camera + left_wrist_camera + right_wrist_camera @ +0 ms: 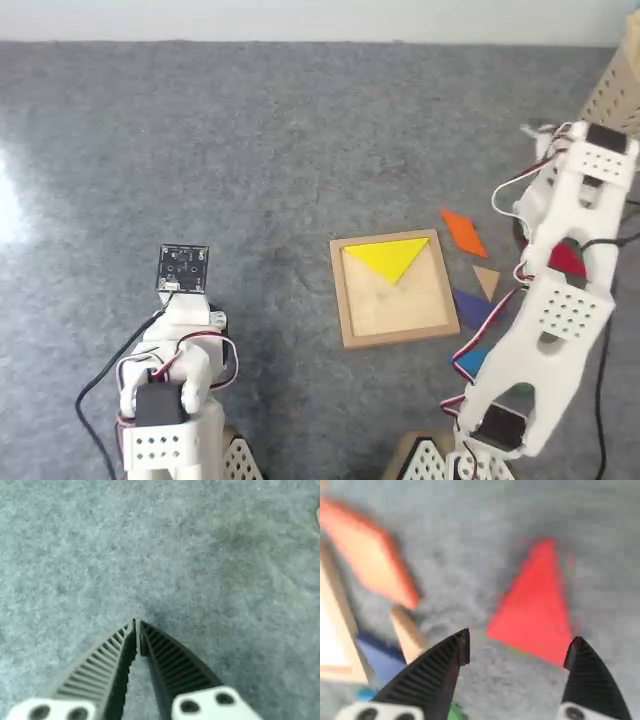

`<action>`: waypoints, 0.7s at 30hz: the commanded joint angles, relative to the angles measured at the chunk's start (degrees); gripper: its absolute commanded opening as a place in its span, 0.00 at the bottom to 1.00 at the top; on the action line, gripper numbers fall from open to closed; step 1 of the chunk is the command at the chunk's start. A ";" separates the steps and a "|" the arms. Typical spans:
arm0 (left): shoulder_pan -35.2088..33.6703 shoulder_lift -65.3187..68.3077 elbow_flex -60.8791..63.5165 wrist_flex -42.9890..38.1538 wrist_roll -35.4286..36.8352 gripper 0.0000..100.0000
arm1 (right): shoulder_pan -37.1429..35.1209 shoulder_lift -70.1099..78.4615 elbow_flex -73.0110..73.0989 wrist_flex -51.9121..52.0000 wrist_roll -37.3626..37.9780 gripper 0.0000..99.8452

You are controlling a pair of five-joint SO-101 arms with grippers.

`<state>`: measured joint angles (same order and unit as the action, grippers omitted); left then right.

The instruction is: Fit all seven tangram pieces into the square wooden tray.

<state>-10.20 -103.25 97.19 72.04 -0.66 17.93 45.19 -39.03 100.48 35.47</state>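
Grey felt-like table top (250, 140). Square wooden tray (400, 338) lies flat near the middle, between the 2 arms and closer to the right one. 1 piece is in it: yellow triangle (387, 257), long edge along the tray's far rim, point toward the tray's centre. The other pieces lie loose on the table just beside the tray, on the right arm's side: orange parallelogram (464, 231) farthest back, tan triangle (487, 280) next, purple piece (468, 307) touching or nearly touching the tray's rim, then blue piece, green piece nearest, partly under the arm. Red triangle (566, 260) sits farther out, half hidden by the right arm in the high view. Right gripper (520, 640) hangs over the red triangle (535, 607), jaws spread wide with a tip on either side of its broad end, nothing held; whether it touches the piece I cannot tell. Left gripper (137, 627) sits over bare table well apart from the tray, jaws pressed together, empty.
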 commanded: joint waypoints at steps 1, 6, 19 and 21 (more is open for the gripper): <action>0.00 -0.97 -0.66 0.26 0.35 0.01 | 0.13 -1.01 0.53 1.71 3.43 0.32; 0.00 -0.97 -0.66 0.26 0.35 0.01 | 2.86 0.40 0.79 -0.48 3.87 0.32; 0.00 -0.97 -0.66 0.26 0.35 0.01 | 3.82 10.77 0.44 -5.05 3.52 0.31; 0.00 -0.97 -0.66 0.26 0.35 0.01 | 4.00 10.77 0.35 -4.88 3.52 0.27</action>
<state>-10.20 -103.25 97.19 72.04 -0.66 20.75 53.19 -39.03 97.14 38.55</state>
